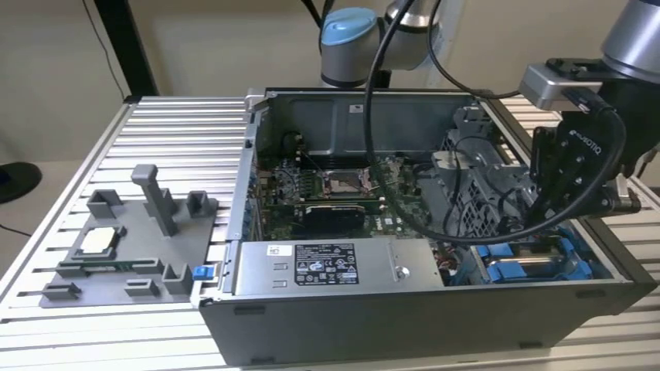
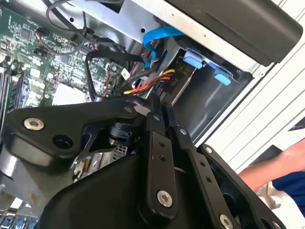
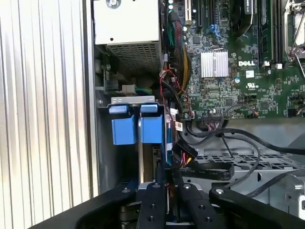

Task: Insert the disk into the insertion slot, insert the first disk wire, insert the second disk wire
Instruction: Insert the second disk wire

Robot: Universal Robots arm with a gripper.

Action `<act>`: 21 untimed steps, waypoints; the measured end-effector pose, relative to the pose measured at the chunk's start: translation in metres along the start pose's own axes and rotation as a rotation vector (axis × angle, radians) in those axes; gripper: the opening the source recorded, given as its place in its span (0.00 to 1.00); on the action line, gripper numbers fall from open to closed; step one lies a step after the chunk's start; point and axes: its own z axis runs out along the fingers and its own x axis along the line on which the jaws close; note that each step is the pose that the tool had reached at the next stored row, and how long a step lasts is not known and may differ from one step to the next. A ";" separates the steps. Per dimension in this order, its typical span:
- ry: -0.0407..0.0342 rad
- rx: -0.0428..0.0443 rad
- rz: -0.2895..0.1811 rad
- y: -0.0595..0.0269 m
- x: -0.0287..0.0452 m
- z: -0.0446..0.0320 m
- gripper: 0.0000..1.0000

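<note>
Black linked gripper (image 2: pixel 159 112) with silver screws; grey arm, blue joint cap (image 1: pixel 348 35), black cable (image 1: pixel 387 154) looping above the computer case (image 1: pixel 413 325).

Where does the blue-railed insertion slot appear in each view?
Exterior view: the insertion slot is in the case's near corner at the exterior view's right, beside the power-supply box.
First wrist view: the slot's blue clips sit between the case wall and the red-yellow wires.
Second wrist view: the blue clips lie against the case wall, beyond the same wires.
Shared landmark: the green motherboard.
</note>
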 end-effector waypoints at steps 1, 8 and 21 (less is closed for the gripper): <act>-0.0030 0.0012 0.000 0.0007 0.0019 0.0002 0.00; -0.0812 0.0218 -0.003 0.0026 0.0096 0.0007 0.00; -0.0960 0.1057 -0.012 0.0182 0.0195 0.0030 0.00</act>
